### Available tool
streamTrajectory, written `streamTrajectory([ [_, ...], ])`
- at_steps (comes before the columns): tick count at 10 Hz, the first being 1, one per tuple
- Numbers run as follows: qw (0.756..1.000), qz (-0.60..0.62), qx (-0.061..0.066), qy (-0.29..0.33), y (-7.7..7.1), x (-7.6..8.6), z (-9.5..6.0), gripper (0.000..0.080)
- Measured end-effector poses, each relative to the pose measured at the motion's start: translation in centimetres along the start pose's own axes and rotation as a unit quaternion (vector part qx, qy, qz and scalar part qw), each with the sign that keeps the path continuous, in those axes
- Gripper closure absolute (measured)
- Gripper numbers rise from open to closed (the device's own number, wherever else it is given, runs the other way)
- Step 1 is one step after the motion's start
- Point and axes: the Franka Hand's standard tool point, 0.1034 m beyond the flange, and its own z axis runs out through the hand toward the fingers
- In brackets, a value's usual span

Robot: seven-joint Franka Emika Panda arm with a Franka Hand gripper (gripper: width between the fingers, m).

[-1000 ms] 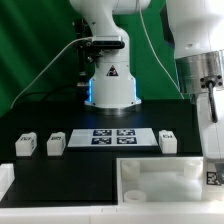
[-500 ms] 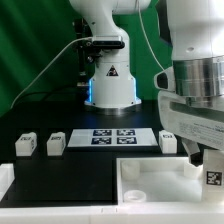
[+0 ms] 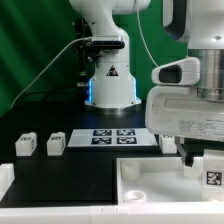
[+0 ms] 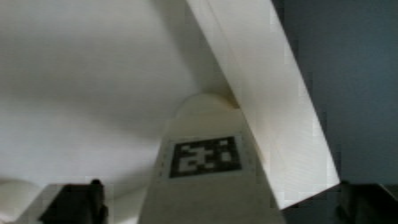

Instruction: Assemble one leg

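My gripper [image 3: 203, 166] is at the exterior view's right, over the right part of the large white tabletop [image 3: 150, 184]. It is open around a white leg [image 3: 212, 178] with a black-and-white tag. In the wrist view the leg [image 4: 208, 155] stands between my dark fingers [image 4: 75, 205], close above the tabletop's white inner face [image 4: 89, 80] and beside its raised rim [image 4: 267, 90]. Three more legs lie on the black table: two at the left [image 3: 26, 145] [image 3: 56, 144], one near the right [image 3: 168, 141].
The marker board [image 3: 112, 137] lies flat in the middle of the table. The arm's white base [image 3: 110, 85] stands behind it, in front of a green backdrop. A white block edge [image 3: 5, 180] shows at the front left.
The hand's white body has swung leftwards and now fills much more of the exterior view's right side. The leg between its fingers has stayed over the tabletop's right part.
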Motion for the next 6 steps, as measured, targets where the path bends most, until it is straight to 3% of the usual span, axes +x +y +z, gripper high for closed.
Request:
streamTrajectory([
  [2, 0.999, 0.046, 0.002, -0.001, -0.08, -0.05, 0.01, 0.0152],
  [3, 0.995, 0.097, 0.003, -0.002, -0.14, -0.10, 0.02, 0.0351],
  [4, 0.988, 0.152, 0.004, -0.003, -0.22, -0.17, 0.04, 0.0487],
  [6, 0.967, 0.254, 0.006, -0.006, -0.23, -0.16, 0.05, 0.0509],
])
